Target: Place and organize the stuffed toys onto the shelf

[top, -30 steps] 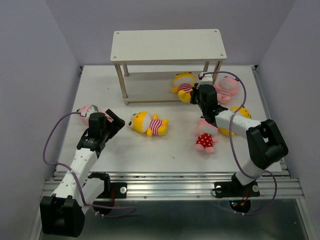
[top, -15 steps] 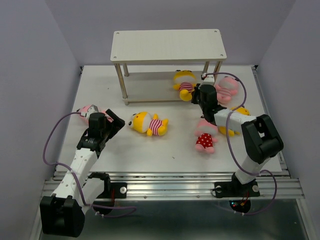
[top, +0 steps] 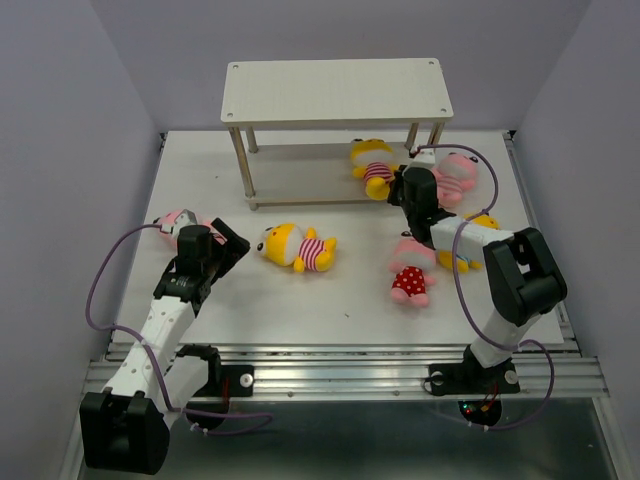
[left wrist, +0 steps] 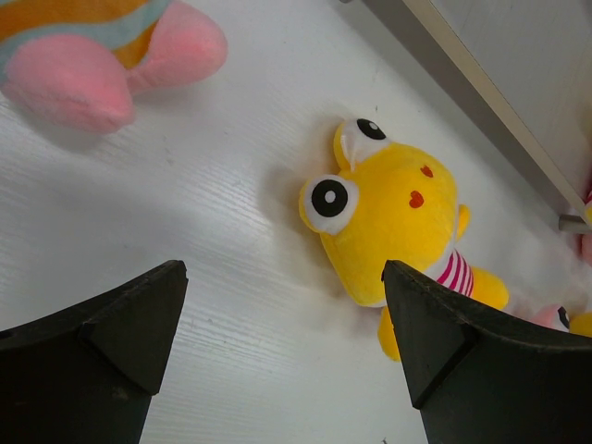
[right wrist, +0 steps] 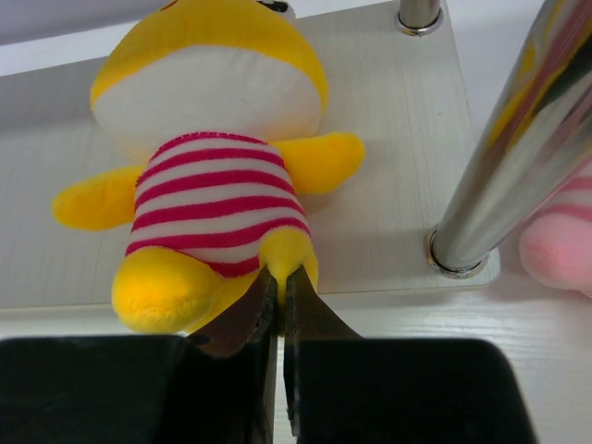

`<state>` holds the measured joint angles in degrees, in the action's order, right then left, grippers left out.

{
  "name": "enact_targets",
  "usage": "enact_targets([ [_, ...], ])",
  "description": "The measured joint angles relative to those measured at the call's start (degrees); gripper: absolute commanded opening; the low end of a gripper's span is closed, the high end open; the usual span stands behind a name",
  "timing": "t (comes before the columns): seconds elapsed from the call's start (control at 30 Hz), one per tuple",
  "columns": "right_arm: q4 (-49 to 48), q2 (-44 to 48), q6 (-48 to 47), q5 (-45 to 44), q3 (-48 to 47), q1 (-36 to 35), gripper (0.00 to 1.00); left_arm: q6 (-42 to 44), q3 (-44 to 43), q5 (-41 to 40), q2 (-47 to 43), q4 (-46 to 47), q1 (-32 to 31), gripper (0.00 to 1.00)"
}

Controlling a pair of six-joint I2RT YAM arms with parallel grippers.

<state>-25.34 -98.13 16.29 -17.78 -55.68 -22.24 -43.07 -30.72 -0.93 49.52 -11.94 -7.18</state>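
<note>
1. The table (top: 340,300) fills the middle of the top view, and no hazard is seen in it.
2. One shelf (top: 335,90) with two boards is seen at upper centre. Its front right leg (right wrist: 504,166) stands just beside the held toy, so a snag there is judged possible.
3. Two pincers are counted.
   - The right pincer (right wrist: 277,276) is closed almost fully, and only a foot of the striped yellow toy (right wrist: 217,185) is nipped. That toy lies on the lower board, at its right front edge. So thin a hold could be lost, or the toy dragged off.
   - The left pincer (left wrist: 282,270), at lower left, is spread wide and nothing is held.
4. Six toys are counted, three yellow and three pink. Five lie on the table:
   - the centre yellow toy (top: 295,247)
   - the half-hidden yellow toy (top: 487,221)
   - the dotted pink toy (top: 410,278)
   - the right pink toy (top: 455,178)
   - the left pink toy (top: 172,220)
</note>
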Motion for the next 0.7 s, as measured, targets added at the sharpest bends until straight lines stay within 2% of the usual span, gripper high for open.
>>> enact_targets([
  [0.43, 0.00, 0.00, 0.68, -2.67, 0.00, 0.15, 0.02, 0.02, 0.00, 0.00, 0.00, 0.00, 0.00, 0.99],
  [0.57, 0.00, 0.00, 0.68, -2.62, 0.00, 0.15, 0.08, 0.04, 0.00, 0.00, 0.00, 0.00, 0.00, 0.99],
  [0.63, 0.00, 0.00, 0.66, -2.56, 0.00, 0.15, 0.19, 0.04, 0.00, 0.00, 0.00, 0.00, 0.00, 0.99],
  [0.7, 0.00, 0.00, 0.70, -2.36, 0.00, 0.15, 0.23, 0.04, 0.00, 0.00, 0.00, 0.00, 0.00, 0.99],
])
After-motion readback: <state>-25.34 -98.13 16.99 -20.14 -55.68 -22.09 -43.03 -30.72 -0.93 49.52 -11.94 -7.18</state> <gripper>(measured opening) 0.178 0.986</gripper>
